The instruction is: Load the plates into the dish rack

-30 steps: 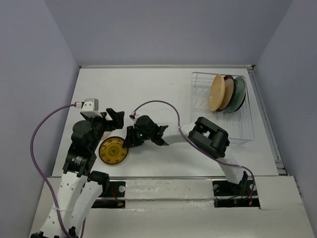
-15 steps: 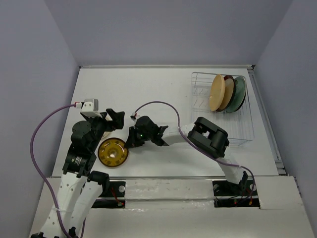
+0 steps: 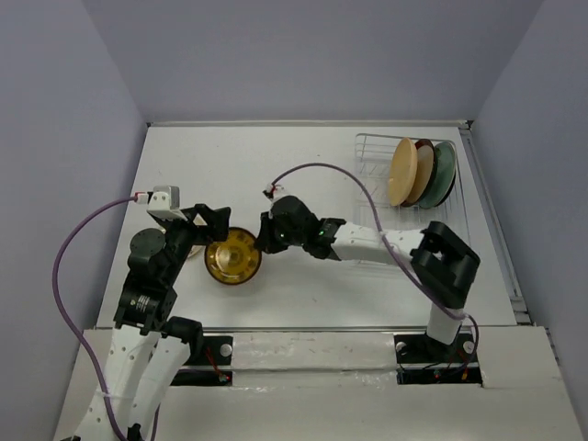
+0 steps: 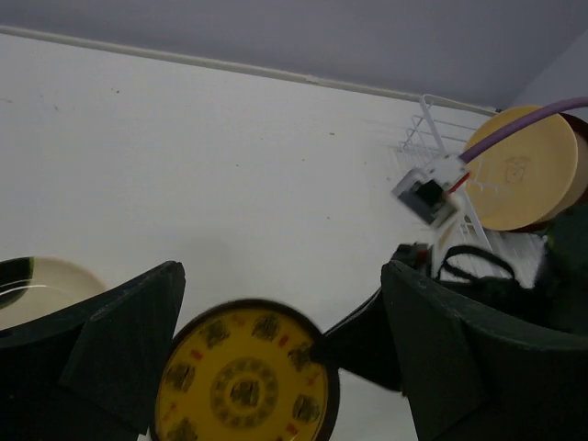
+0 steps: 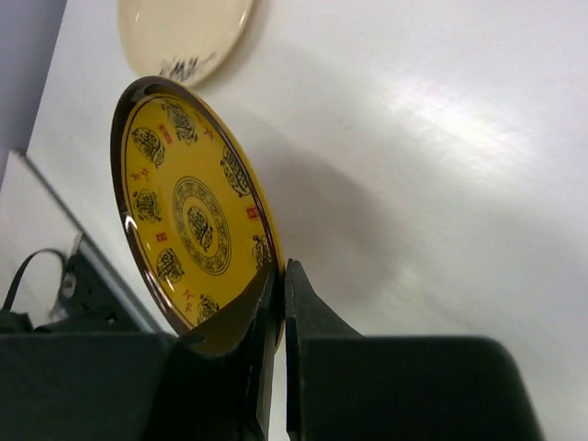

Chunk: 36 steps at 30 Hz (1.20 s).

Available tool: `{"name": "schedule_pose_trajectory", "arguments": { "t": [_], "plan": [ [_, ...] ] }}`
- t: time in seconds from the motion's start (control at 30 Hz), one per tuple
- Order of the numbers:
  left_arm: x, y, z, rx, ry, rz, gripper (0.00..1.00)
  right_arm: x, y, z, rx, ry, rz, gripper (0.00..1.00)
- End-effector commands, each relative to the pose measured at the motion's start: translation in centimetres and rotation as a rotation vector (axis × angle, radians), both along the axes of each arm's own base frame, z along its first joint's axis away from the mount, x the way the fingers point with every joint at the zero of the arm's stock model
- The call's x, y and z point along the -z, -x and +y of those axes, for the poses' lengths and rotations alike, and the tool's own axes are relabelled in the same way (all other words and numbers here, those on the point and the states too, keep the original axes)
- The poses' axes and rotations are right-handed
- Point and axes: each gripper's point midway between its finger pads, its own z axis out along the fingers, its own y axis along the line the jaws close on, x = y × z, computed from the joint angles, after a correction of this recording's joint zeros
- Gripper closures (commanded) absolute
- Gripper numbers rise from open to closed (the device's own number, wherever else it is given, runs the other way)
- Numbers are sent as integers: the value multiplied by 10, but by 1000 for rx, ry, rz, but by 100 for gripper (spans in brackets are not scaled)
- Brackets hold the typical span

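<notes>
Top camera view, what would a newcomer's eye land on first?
The amber-yellow patterned plate left of centre stands out, pinched at its rim by the shut jaws of the right arm and held tilted over the white table. Next comes the white wire dish rack at the far right, where a peach-orange plate, a beige plate with a dark red rim and a pale teal plate stand on edge.

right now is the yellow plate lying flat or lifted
Lifted and tilted: the right tool pinches the rim of the yellow plate, whose face angles up off the table.
</notes>
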Motion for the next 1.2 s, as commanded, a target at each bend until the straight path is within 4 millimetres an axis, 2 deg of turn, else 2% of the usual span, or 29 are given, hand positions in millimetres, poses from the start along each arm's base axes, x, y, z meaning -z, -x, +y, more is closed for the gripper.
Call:
{"name": "schedule_pose_trajectory", "arguments": {
  "t": [0.0,0.03,0.07,0.1,0.13,0.17,0.2,0.23,0.27,0.33,0.37,0.5,0.63,0.77,0.8,0.83,0.9,0.93,1.17],
  "plan": [
    [-27,5,-2,23,27,-100,1,-86,-70,-85,268,133,-288,93],
    [-28,7,-5,33,30,-104,1,-90,-84,-117,314,221,-321,93],
    [-30,10,-6,41,31,-113,1,-120,-100,-149,435,270,-402,93],
    [-32,12,-9,55,34,-122,1,-133,-114,-180,498,349,-450,93],
    [-33,13,-9,55,34,-125,1,-143,-114,-195,552,388,-466,93],
    [-34,16,-12,73,36,-131,1,-148,-121,-231,596,505,-483,93],
    [-37,19,-13,79,36,-142,1,-162,-126,-261,697,590,-519,93],
    [-38,21,-14,86,37,-149,1,-184,-131,-282,748,637,-550,93],
    [-39,24,-18,101,40,-153,1,-189,-132,-311,796,722,-534,93],
    [-41,28,-20,113,40,-162,1,-206,-132,-346,875,836,-550,93],
    [-42,31,-22,125,43,-165,1,-221,-134,-364,942,864,-561,93],
    [-43,38,-30,163,46,-172,1,-244,-140,-390,1003,993,-569,93],
    [-45,44,-34,188,50,-179,1,-244,-155,-401,1015,1105,-537,93],
    [-47,48,-36,202,53,-188,1,-233,-167,-403,956,1213,-492,93],
    [-47,49,-36,205,55,-191,1,-222,-174,-399,932,1242,-476,93],
    [-48,50,-38,211,56,-192,1,-224,-177,-397,932,1234,-474,93],
    [-47,51,-39,217,56,-192,1,-215,-179,-403,903,1277,-432,93],
    [-48,53,-40,223,57,-194,1,-205,-182,-399,899,1270,-404,93],
    [-48,56,-43,240,58,-195,1,-175,-194,-395,871,1253,-340,93]
  ]
}}
